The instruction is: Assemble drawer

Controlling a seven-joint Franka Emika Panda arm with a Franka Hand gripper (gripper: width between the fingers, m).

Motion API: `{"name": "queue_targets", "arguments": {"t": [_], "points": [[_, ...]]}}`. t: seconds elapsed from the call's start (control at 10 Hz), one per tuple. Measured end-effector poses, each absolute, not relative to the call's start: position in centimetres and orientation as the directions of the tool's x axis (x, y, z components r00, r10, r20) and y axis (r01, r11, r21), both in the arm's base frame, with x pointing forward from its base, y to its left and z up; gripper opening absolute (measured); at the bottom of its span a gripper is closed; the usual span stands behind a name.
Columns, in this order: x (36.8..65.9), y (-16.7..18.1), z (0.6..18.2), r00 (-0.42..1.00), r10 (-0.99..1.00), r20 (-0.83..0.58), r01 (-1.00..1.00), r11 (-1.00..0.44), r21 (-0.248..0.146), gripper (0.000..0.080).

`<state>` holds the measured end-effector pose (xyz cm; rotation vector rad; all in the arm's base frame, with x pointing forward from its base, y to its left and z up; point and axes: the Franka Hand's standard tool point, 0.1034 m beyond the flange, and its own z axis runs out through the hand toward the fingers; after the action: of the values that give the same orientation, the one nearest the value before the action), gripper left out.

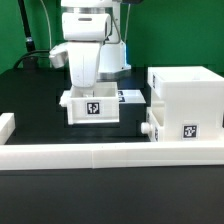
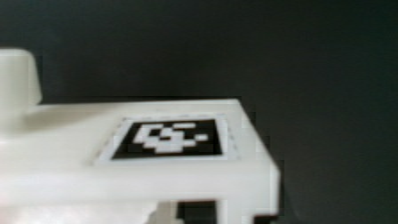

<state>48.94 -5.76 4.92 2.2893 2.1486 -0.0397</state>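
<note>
One shallow white plastic tray [image 1: 92,108] with a black-and-white square tag is held in the gripper over the dark table [image 1: 30,105]. It is near but not touching the cube-like white plastic housing [image 1: 188,95] at the exterior view's right. The tool [image 1: 88,90] sits low over the tray's rear edge. The arm's fingers are clamped on the tray. It should probably keep its grasp and move level so the tray meets the housing without tilting.
</note>
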Motion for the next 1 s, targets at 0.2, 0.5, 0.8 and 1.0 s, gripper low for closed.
{"name": "queue_targets", "arguments": {"t": [0.2, 0.5, 0.8, 1.0], "points": [[49.5, -5.2, 5.1, 0.046, 0.999, -0.020, 0.999, -0.046, 0.003, 0.0042], [49.3, -5.4, 4.9, 0.049, 0.999, -0.021, 0.999, -0.049, 0.001, 0.0042], [50.8, -4.1, 5.7, 0.054, 0.998, -0.028, 0.999, -0.054, 0.001, 0.0042], [52.1, -2.5, 5.9, 0.084, 0.996, -0.027, 0.996, -0.084, 0.005, 0.0042]]}}
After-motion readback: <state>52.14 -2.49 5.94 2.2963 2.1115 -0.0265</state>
